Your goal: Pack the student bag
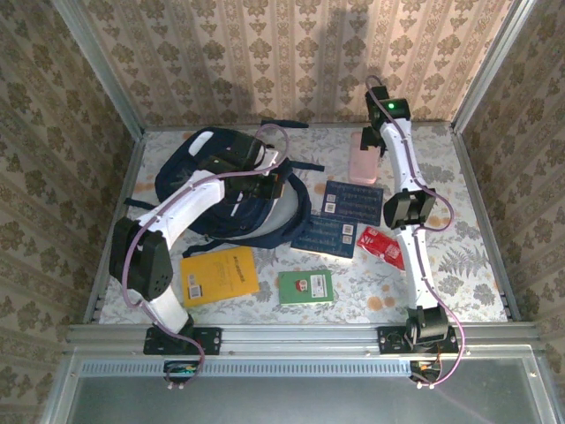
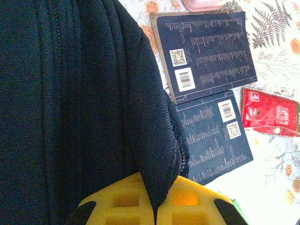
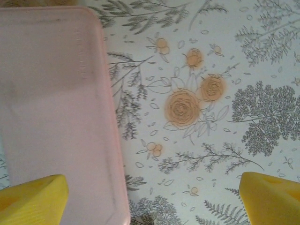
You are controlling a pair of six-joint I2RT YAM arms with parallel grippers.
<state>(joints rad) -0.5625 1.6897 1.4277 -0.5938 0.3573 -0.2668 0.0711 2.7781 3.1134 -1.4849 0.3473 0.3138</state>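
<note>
The student bag [image 1: 212,177], dark navy, lies at the left of the table, and its mesh fabric [image 2: 70,93] takes up much of the left wrist view. My left gripper [image 1: 265,181] [image 2: 154,206] is shut on a fold of that fabric at the bag's right edge, pinched between the yellow fingers [image 2: 117,199]. My right gripper [image 1: 372,140] [image 3: 152,201] hangs open at the back right over a pink case [image 1: 362,161] [image 3: 56,108]. Its left finger [image 3: 33,199] is over the case and the right finger [image 3: 272,197] is over bare tablecloth. Nothing is held between them.
Two navy books [image 1: 353,201] [image 1: 325,234] lie right of the bag, back covers up [image 2: 206,51] [image 2: 213,136]. A red packet [image 1: 381,246] [image 2: 271,116] lies beside them. A yellow book [image 1: 219,275] and a green book [image 1: 305,286] lie near the front edge.
</note>
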